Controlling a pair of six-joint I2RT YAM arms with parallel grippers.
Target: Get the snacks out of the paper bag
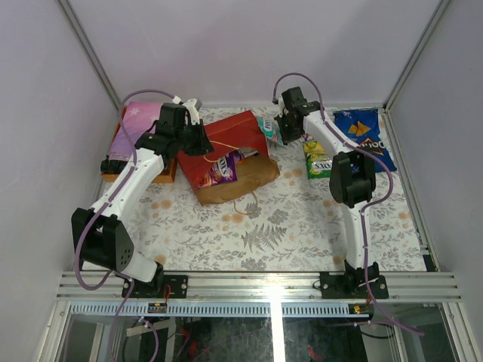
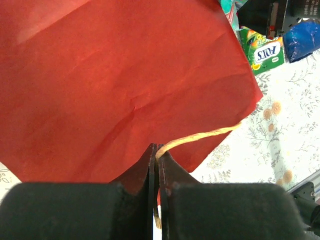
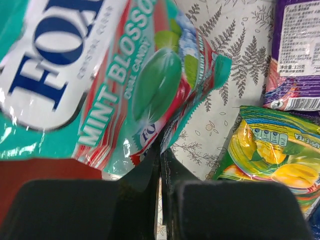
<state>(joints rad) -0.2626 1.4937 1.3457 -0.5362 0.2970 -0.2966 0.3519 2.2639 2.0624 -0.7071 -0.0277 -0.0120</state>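
Note:
The red paper bag (image 1: pixel 226 147) lies on its side, brown mouth toward the front, with purple packets (image 1: pixel 223 170) showing inside. My left gripper (image 1: pixel 205 143) is shut on the bag's string handle (image 2: pixel 200 137) over its red side (image 2: pixel 115 85). My right gripper (image 1: pixel 281 130) is shut on the edge of a teal mint candy packet (image 3: pixel 115 85), held just right of the bag (image 1: pixel 269 130). A green packet (image 1: pixel 317 158) and the blue chip bag (image 1: pixel 362 136) lie on the table to the right. A yellow-green packet (image 3: pixel 272 155) and a purple packet (image 3: pixel 297 50) show in the right wrist view.
An orange box with a pink-purple flowered cloth (image 1: pixel 139 124) stands at the back left beside the left arm. The floral tablecloth (image 1: pixel 264 226) covers the table. Frame posts and walls close in the back and sides.

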